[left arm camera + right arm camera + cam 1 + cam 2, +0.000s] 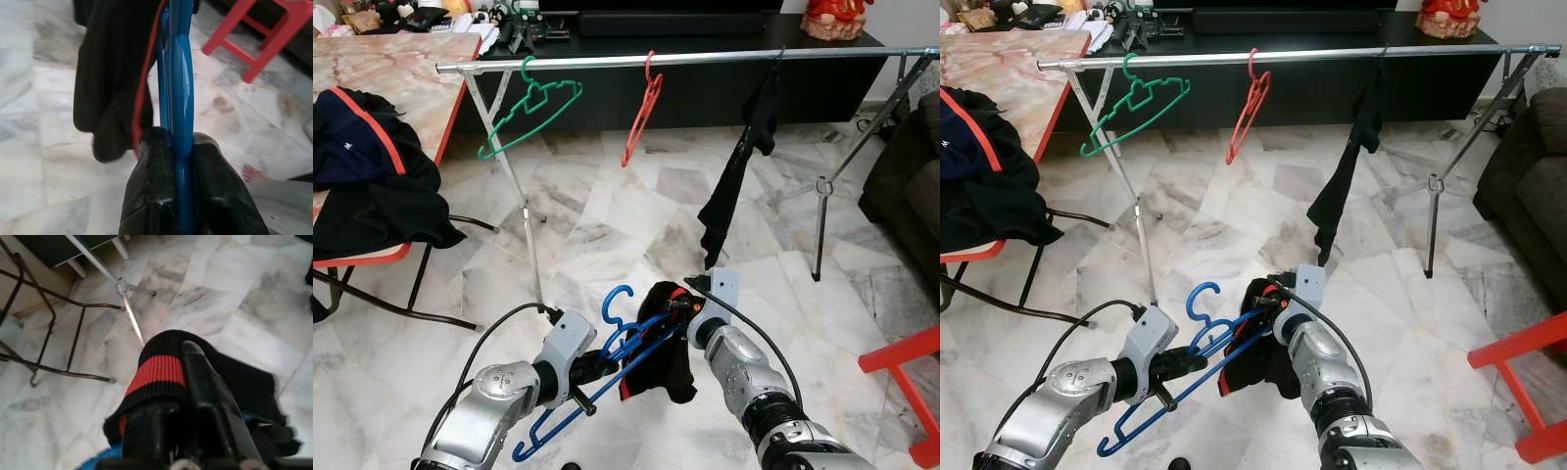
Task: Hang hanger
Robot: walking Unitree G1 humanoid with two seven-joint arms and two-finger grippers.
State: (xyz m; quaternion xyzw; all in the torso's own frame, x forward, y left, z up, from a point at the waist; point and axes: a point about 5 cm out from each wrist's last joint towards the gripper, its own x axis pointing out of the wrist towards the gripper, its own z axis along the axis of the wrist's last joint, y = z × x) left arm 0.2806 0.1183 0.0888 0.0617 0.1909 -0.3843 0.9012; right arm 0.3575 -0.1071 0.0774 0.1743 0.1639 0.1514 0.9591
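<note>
A blue plastic hanger (607, 367) is held low in front of me, hook up. My left gripper (599, 367) is shut on its bar; in the left wrist view the black fingers (156, 196) squeeze the blue bar (178, 98). My right gripper (677, 311) is shut on a black garment with a red stripe (666, 338) draped at the hanger's right end; the red band (156, 372) wraps over its finger. Beyond stands a silver clothes rail (705, 61) carrying a green hanger (530, 116), a red hanger (642, 110) and a hanging black garment (736, 176).
A marble-topped table (401, 73) with dark clothes (367, 176) stands at left. A dark cabinet (705, 59) runs behind the rail. A dark sofa (911, 166) and a red stool (906, 377) are at right. A person's bare foot (252, 173) shows on the marble floor.
</note>
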